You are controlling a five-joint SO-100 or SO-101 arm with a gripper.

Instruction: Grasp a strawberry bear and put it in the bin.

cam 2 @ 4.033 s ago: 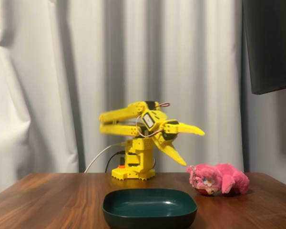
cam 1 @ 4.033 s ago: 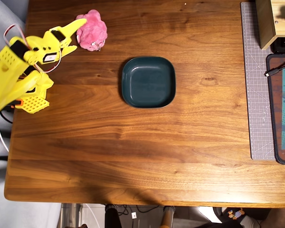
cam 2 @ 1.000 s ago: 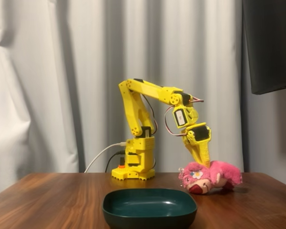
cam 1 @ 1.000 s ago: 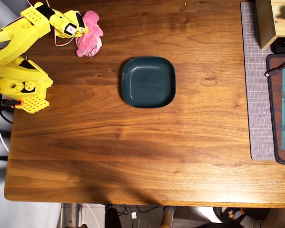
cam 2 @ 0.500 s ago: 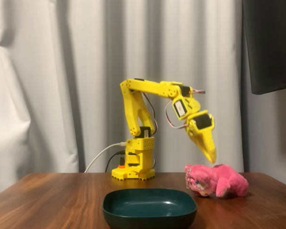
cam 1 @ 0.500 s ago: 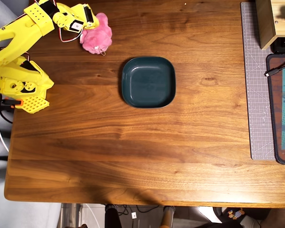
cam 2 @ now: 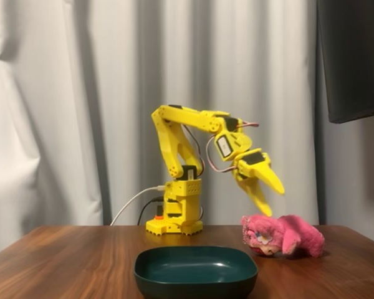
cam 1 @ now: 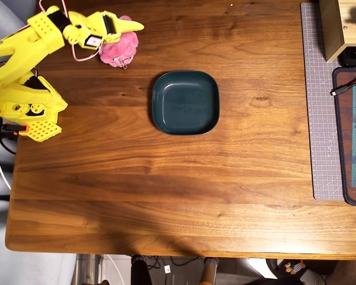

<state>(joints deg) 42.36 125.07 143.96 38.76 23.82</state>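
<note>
In the overhead view, the yellow plastic arm's base [cam 1: 25,110] sits at the left edge of the brown wooden table [cam 1: 166,190], and the arm reaches toward the table's far left corner. Its two-finger gripper [cam 1: 133,24] hangs over the fluffy pink plush strawberry bear [cam 1: 120,48], covering the plush's upper edge.

In the fixed view the gripper [cam 2: 271,199] is parted, one finger angled steeply down and the other slanting out to the right; it holds nothing. The lower fingertip hovers just above the bear [cam 2: 282,235], which lies on the table with its long axis running left to right, face at the left end, turned toward the camera.

Right of the bear in the overhead view, well apart, sits the shallow dark teal square dish [cam 1: 185,102], holding nothing.
</note>
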